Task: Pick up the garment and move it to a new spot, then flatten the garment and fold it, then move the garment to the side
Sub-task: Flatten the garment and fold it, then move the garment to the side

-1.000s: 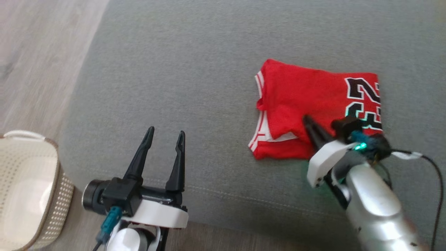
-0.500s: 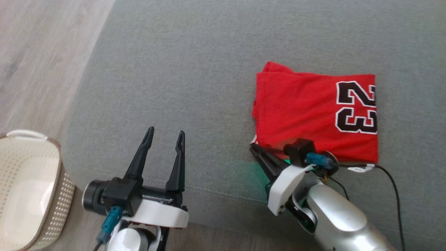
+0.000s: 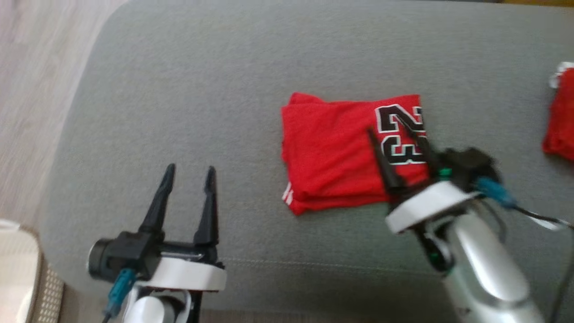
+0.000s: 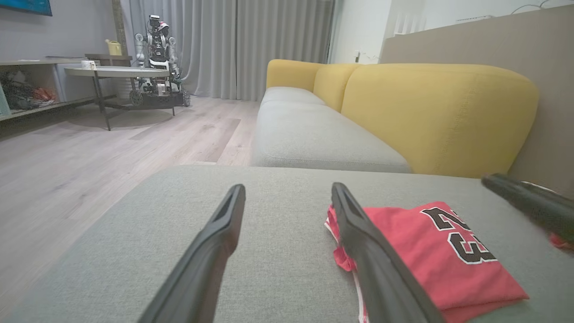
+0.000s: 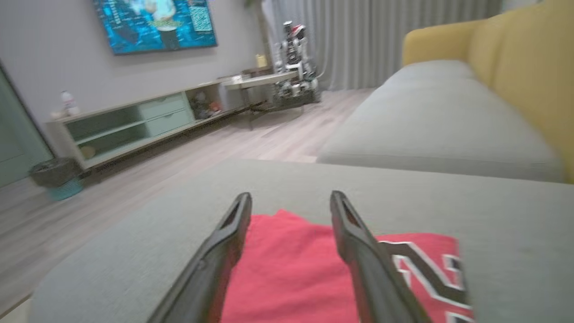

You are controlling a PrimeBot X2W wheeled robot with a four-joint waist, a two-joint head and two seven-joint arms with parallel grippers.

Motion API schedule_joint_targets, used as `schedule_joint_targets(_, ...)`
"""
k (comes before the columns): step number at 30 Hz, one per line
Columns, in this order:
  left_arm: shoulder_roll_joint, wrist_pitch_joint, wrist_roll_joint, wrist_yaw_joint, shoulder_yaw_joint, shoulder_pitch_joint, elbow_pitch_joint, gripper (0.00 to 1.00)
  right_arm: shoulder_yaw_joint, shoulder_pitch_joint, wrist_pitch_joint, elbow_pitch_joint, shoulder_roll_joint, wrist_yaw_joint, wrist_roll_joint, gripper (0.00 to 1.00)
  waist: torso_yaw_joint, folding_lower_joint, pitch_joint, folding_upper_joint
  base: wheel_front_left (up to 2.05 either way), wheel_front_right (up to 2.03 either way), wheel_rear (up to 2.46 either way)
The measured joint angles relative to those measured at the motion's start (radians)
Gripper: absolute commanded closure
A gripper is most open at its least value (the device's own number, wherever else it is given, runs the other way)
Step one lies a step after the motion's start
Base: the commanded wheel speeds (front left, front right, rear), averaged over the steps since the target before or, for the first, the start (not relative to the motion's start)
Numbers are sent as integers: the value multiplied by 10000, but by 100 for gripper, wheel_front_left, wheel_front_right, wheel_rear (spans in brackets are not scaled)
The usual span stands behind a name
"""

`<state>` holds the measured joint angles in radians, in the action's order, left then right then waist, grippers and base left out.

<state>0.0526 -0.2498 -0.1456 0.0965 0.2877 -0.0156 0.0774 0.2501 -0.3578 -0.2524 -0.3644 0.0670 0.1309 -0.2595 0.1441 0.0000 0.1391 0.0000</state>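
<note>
The garment (image 3: 336, 152) is a red jersey with a black "23", lying folded flat on the grey cushion (image 3: 202, 89). My right gripper (image 3: 384, 124) is open, its two dark fingers spread over the garment's near right part by the number, with nothing between them. In the right wrist view the right gripper (image 5: 291, 196) points across the red garment (image 5: 287, 269). My left gripper (image 3: 189, 168) stands open and empty near the cushion's front edge, well left of the garment. In the left wrist view the left gripper (image 4: 288, 187) has the garment (image 4: 426, 255) to its right.
Another red cloth (image 3: 560, 125) lies at the cushion's far right edge. A cream perforated basket (image 3: 18, 269) stands on the wooden floor at the lower left. A yellow-backed sofa (image 4: 439, 112) runs beyond the cushion, and another robot (image 4: 157, 58) stands far across the room.
The right gripper has opened and let go of the garment, which now lies folded with the number on top. The head view has shifted, so everything sits further left.
</note>
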Motion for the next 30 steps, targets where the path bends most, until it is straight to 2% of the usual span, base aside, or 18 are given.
schedule_joint_targets(5,2,0,-82,2,-370,-308,-59,0,-1394,917,0,1174,75,0,339,0,-482,0,-332,0,0,0,0)
schedule_joint_targets(13,4,0,209,100,-1011,-860,382,0,-2008,2940,0,2690,130,0,405,0,-919,0,-893,0,0,0,0)
schedule_joint_targets(18,13,0,552,-96,-1041,-1537,378,0,-2731,3830,0,2928,-27,0,740,0,-986,0,-1034,0,0,0,0)
schedule_joint_targets(30,15,0,740,-186,-1039,-1587,232,0,-2805,3926,0,2947,-167,0,943,0,-872,0,-998,0,0,0,0)
